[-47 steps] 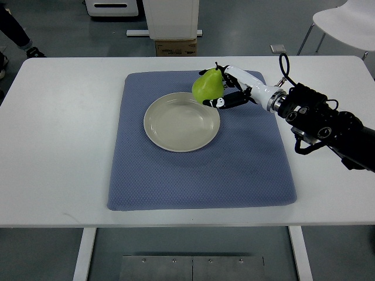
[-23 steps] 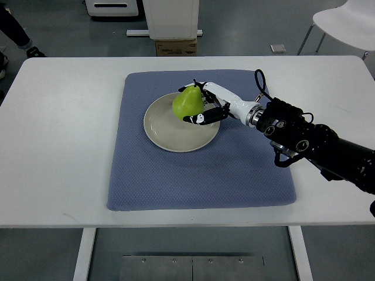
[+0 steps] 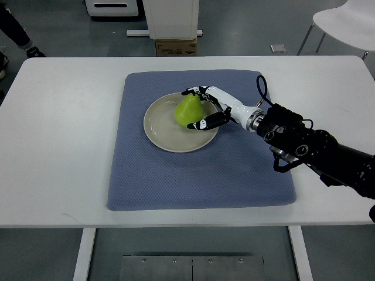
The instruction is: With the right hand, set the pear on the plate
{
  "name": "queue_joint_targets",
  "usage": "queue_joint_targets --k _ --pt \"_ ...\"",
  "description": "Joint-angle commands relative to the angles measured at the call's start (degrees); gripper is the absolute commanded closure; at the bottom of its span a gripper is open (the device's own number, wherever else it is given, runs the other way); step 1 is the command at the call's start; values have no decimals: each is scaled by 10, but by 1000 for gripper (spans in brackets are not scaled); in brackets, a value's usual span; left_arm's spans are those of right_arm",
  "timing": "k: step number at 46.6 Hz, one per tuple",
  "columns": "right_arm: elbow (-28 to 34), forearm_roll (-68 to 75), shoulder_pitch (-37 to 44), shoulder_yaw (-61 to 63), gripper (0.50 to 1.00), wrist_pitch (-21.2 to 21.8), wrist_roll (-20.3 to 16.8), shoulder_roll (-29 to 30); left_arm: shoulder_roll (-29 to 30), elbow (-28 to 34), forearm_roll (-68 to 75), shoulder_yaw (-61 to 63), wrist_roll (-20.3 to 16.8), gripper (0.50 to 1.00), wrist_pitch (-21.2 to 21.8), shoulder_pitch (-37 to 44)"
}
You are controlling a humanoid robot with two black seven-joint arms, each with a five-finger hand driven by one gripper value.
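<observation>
A green pear (image 3: 186, 111) sits on the beige plate (image 3: 161, 130), in the plate's upper right part. The plate lies on a blue-grey mat (image 3: 199, 170) on the white table. My right hand (image 3: 194, 108) reaches in from the right, its white and black fingers (image 3: 202, 91) wrapped over the pear's top and its thumb under the pear's near side, but it is opening to let go of the pear. The dark forearm (image 3: 310, 149) runs off towards the right edge. No left arm shows.
A cardboard box (image 3: 176, 47) and a white cabinet base stand beyond the table's far edge. A white chair (image 3: 345, 20) is at the top right. A person's shoe (image 3: 32, 51) shows at the top left.
My right hand carried the pear left from the mat's far edge over the plate, then lowered it onto the plate. The fingers look a little more stretched out than before.
</observation>
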Motion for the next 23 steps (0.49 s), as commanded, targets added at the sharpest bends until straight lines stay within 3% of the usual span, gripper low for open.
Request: queue_joint_targets --k 1,23 --pt "0 0 1 0 500 0 1 0 0 0 0 0 0 500 0 0" --pt "-4 0 13 100 500 -1 0 -13 0 0 0 0 0 500 0 0"
